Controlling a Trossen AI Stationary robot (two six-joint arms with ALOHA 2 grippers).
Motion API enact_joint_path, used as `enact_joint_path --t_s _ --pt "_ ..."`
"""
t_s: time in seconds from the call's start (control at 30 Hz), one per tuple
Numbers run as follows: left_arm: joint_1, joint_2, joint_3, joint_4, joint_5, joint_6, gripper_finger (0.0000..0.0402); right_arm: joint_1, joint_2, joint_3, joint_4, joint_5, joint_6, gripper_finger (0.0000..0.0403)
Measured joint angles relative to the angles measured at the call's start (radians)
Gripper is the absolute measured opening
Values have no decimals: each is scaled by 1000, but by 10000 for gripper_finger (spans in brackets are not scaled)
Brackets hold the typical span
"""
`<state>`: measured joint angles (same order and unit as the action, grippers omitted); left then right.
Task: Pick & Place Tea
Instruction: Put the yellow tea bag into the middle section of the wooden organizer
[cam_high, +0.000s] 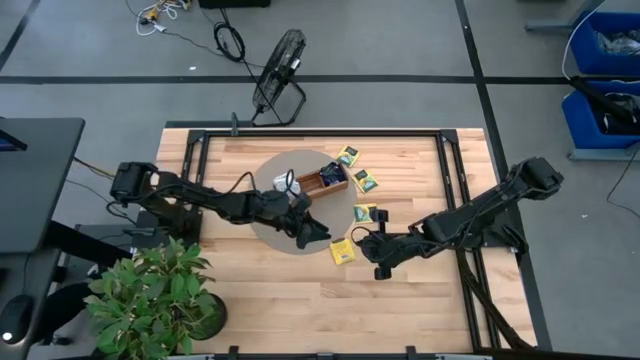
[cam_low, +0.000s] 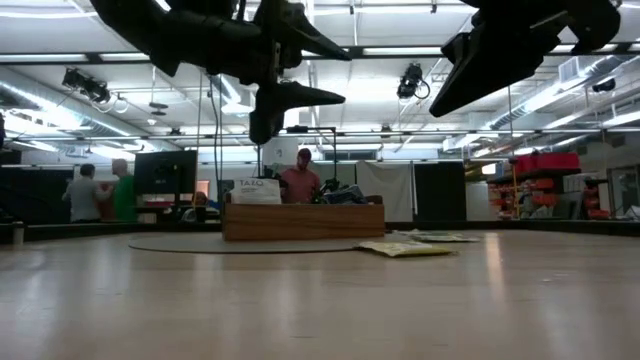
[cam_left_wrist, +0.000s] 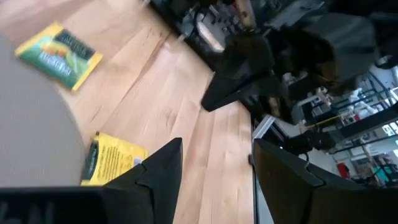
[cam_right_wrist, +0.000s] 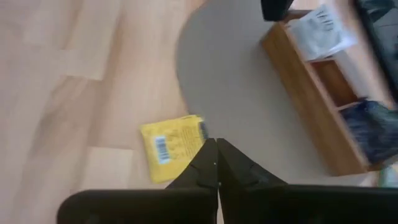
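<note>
The tea shows as small flat packets: a yellow one on bare wood off the grey round mat, and green-yellow ones near the wooden tray. A white packet and a dark one lie in the tray. My left gripper hangs open over the mat's right edge, well above the table. My right gripper is shut and empty, in the air above the yellow packet.
The tray rests on the mat at the table's middle. A potted plant stands at the near left corner. The two grippers are close together over the near right of the mat. People stand in the room beyond the table.
</note>
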<state>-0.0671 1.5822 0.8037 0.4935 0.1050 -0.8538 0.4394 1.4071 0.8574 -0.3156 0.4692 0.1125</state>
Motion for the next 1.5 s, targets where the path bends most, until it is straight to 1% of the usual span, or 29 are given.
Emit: enact_joint_path --t_s 0.07,0.2,0.33,0.4,0.5,0.6,0.77,0.87,0.97,1.03,1.2,1.4,1.5 --pt "3 0 -1 -3 5 2 202 -9 0 0 7 -59 19 1" --pt "12 -2 0 -6 5 24 202 -35 0 0 10 -127 74 17" --pt "21 -2 0 -11 4 36 202 -67 16 -12 81 -146 88 43" --pt "21 -2 0 -13 3 38 202 -87 36 -26 100 -173 88 61" --pt "19 -2 0 -16 4 39 202 -119 74 -47 122 -226 121 101" --pt "18 -2 -1 -21 4 39 202 -139 105 -69 161 -264 141 154" --pt "18 -2 -1 -22 4 54 202 -160 154 -81 264 -237 127 247" --pt "17 -2 -1 -22 4 62 202 -179 203 -81 273 -234 135 279" --pt "18 -2 -1 -23 4 59 202 -200 258 -84 250 -253 164 287" --pt "18 -2 -1 -23 4 55 202 -208 280 -84 275 -275 165 286" --pt "18 -2 -1 -21 4 48 201 -212 289 -82 327 -252 161 282" --pt "18 -2 -1 -21 4 49 201 -239 311 -83 316 -245 172 281" --pt "18 -3 -1 -21 4 48 201 -256 344 -80 361 -273 150 277"
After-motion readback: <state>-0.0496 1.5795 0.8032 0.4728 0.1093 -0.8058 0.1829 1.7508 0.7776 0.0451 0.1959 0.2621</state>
